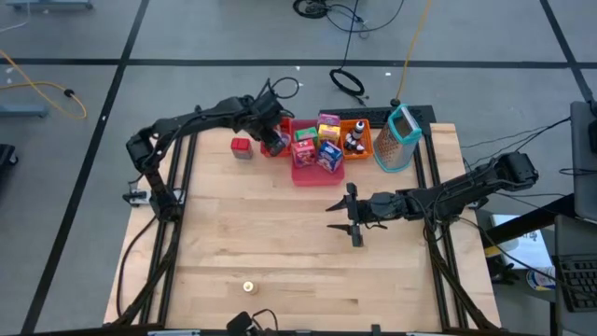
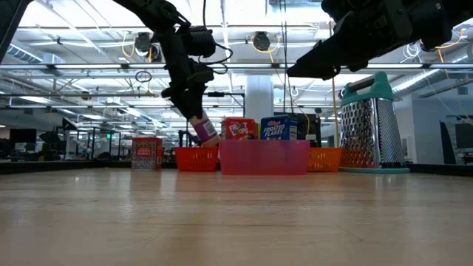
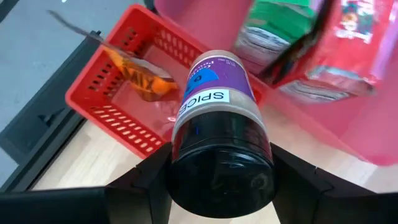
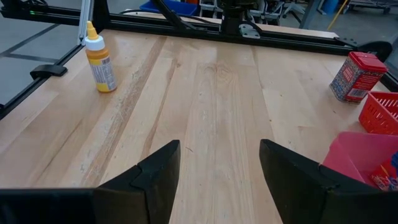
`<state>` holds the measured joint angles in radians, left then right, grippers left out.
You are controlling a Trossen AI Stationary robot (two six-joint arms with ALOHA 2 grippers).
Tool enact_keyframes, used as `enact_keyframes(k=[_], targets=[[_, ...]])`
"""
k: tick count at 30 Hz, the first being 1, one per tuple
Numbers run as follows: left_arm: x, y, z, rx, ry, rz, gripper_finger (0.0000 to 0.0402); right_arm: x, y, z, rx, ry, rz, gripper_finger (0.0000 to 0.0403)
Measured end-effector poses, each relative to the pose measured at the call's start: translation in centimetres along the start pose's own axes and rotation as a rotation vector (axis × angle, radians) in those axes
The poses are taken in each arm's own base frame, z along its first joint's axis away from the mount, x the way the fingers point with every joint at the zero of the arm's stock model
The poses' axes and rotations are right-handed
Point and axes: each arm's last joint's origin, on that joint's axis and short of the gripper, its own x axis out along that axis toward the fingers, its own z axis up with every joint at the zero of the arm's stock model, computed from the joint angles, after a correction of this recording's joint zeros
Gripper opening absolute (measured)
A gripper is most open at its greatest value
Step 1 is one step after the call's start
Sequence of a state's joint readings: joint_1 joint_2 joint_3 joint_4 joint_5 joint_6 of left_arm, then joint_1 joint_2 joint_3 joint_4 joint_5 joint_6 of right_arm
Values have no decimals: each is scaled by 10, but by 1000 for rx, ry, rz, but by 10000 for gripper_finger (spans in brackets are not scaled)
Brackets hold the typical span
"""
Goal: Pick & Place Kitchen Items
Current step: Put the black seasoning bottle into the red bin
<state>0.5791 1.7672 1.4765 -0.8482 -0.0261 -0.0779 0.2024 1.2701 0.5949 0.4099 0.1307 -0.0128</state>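
while the left gripper is clamped on the dark-capped spice shaker, the shaker hangs tilted over the red tray at the far side of the surface. the pink tray just beside it holds boxes. the right gripper hovers over bare wood near the middle, fingers apart, holding nothing. a yellow bottle stands well apart.
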Motion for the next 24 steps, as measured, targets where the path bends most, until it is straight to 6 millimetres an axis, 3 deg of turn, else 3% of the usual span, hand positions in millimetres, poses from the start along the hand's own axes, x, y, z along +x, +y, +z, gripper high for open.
enact_keyframes(k=[12,20,24], targets=[[0,-9,-3,48,17,52,205,0,0,0,0,1,0,212],[26,-11,-3,68,79,67,206,0,0,0,0,3,0,212],[28,-15,-3,109,76,70,231,0,0,0,-4,4,0,212]])
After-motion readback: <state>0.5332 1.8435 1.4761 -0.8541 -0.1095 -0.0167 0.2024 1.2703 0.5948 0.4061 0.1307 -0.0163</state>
